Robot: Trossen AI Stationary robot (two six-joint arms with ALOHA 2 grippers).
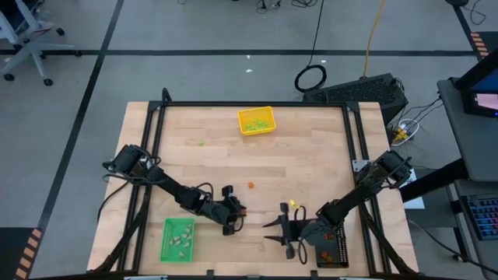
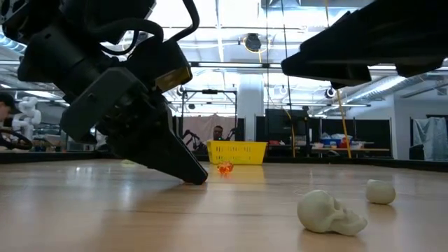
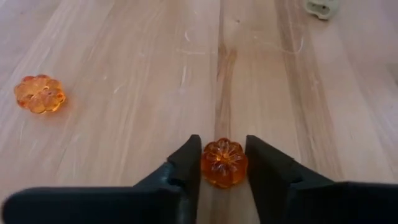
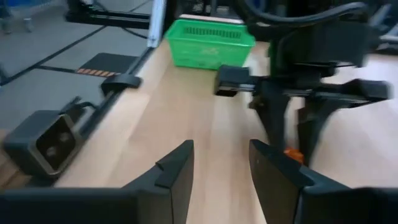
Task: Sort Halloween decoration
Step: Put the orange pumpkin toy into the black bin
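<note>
A: How is the left gripper (image 3: 224, 168) placed?
B: It is lowered to the wooden table (image 3: 124, 81), fingers narrowed around an orange pumpkin piece (image 3: 224, 163) that sits between them, seemingly touched on both sides.

A: And the rest?
B: A second orange piece (image 3: 39, 94) is seen nearby. The right gripper (image 4: 221, 171) is held partly open, with nothing gripped, near the table's front edge.

Bright, even overhead lighting; ceiling lamps glare in low view; right wrist view motion-blurred; shadows soft.
</note>
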